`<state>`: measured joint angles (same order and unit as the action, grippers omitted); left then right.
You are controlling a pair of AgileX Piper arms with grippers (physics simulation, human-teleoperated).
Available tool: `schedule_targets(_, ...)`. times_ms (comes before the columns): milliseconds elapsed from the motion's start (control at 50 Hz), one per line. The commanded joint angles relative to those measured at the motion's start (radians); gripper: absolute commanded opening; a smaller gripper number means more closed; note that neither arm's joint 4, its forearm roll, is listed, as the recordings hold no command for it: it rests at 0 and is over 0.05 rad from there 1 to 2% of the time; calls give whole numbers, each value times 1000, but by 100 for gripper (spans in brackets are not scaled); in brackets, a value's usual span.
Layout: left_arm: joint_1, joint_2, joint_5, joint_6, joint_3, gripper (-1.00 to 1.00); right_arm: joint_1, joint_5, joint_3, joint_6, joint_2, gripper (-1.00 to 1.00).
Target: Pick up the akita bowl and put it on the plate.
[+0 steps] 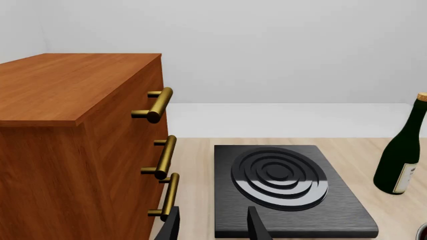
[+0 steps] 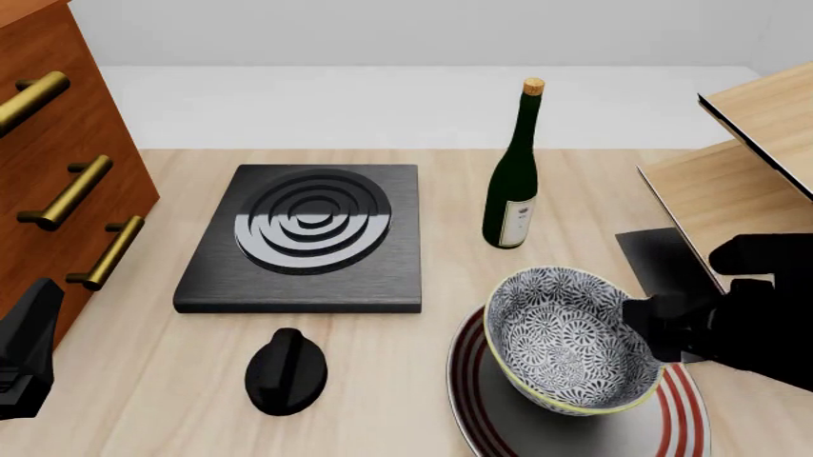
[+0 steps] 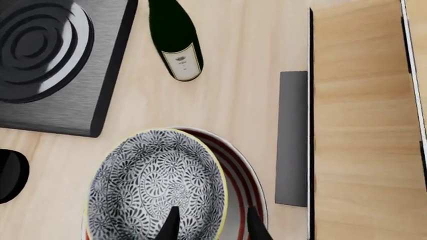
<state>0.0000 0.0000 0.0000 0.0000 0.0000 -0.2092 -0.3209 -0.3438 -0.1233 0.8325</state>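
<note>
The akita bowl (image 2: 559, 338), navy-and-white patterned with a pale yellow rim, stands on the white red-ringed plate (image 2: 680, 414) at the front right and looks slightly tilted. My right gripper (image 2: 661, 324) is at the bowl's right rim. In the right wrist view its fingers (image 3: 170, 225) are spread, one inside the bowl (image 3: 157, 182) and one outside over the plate (image 3: 243, 172); the right gripper (image 3: 212, 222) is open. My left gripper (image 1: 212, 222) is open and empty near the cabinet, far from the bowl, and shows at the front view's left edge (image 2: 23, 357).
A black square stove (image 2: 305, 238) lies mid-table, with a dark wine bottle (image 2: 515, 181) to its right and a black knob-shaped object (image 2: 286, 371) in front. A wooden cabinet with brass handles (image 2: 51, 171) stands left. A wooden shelf (image 2: 749, 162) and a grey slab (image 2: 667, 257) stand right.
</note>
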Motion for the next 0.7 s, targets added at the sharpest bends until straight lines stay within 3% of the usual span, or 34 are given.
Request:
schedule_targets(20,0,0,0,0,0,100,6,-92,-48,85,-90,100)
schedule_targets(140,0,0,0,0,0,100,-11,-109,-42,154,-106,100)
schedule_targets(280,0,0,0,0,0,100,-8,-88,-35,194,-135,100)
schedule_targets(320,0,0,0,0,0,100,-12,-88,-36,232,-169,100)
schedule_targets(360,0,0,0,0,0,100,-35,-106,-47,229,-210,100)
schedule_targets(400,0,0,0,0,0,100,-45,-120,-70,291,-273,100)
schedule_targets(460,0,0,0,0,0,100,-27,-125,-89,323,-316,100)
schedule_targets(520,0,0,0,0,0,100,-26,-126,-93,317,-322,100)
schedule_targets(640,0,0,0,0,0,100,-47,-137,-74,358,-346,100)
schedule_targets(700,0,0,0,0,0,100,-70,-164,-87,345,-362,100)
